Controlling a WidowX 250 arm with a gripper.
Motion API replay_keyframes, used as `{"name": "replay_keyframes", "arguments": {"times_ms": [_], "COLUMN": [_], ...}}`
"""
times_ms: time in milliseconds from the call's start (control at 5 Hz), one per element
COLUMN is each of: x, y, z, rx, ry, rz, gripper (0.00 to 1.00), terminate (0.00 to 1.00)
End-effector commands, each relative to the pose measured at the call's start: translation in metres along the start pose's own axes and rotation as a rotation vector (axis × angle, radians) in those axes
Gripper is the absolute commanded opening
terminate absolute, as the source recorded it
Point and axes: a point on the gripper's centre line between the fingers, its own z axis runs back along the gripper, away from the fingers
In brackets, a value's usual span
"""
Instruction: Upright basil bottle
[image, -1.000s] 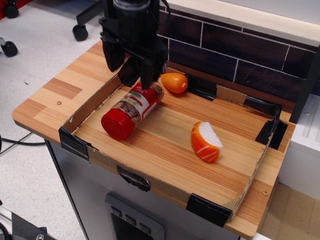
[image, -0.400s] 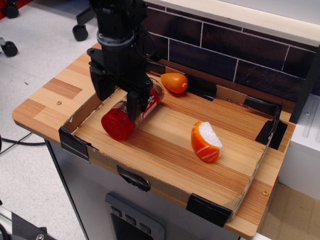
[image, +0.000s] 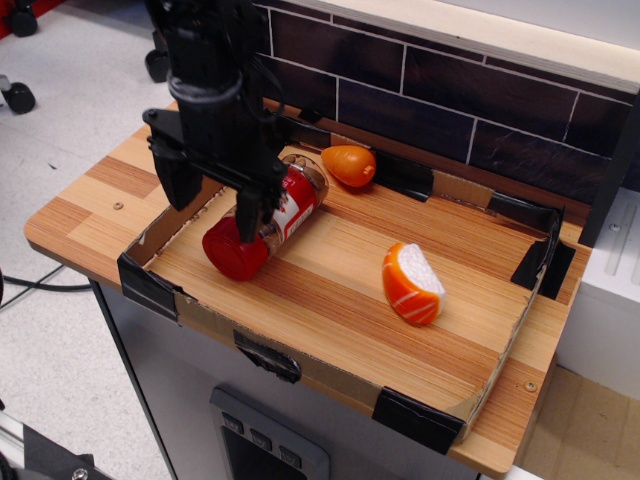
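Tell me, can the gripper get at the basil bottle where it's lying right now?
Probably yes. The gripper hangs open directly over the basil bottle, which lies on its side with nothing else against it.

Looks like a robotics lab dressed up as a mock kitchen: a small wooden table on a grey cabinet with buttons, fenced by a cardboard border taped at the corners with black tape. Behind, a dark tile backsplash under a pale ledge; on the speckled floor, office-chair casters and a loose cable. Toy food only, such as plastic sushi
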Motion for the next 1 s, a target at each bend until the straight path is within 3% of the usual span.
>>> {"name": "replay_keyframes", "arguments": {"times_ms": [0, 400, 600, 800], "x": [0.008, 0.006, 0.005, 0.003], "y": [0.001, 0.002, -0.001, -0.001], "z": [-0.004, -0.023, -0.031, -0.036], "rx": [0.023, 0.061, 0.086, 0.086], "ry": [-0.019, -0.003, -0.026, -0.002], "rz": [0.018, 0.018, 0.001, -0.006], "gripper": [1.0, 1.0, 1.0, 1.0], "terminate": [0.0, 0.0, 0.0, 0.0]}}
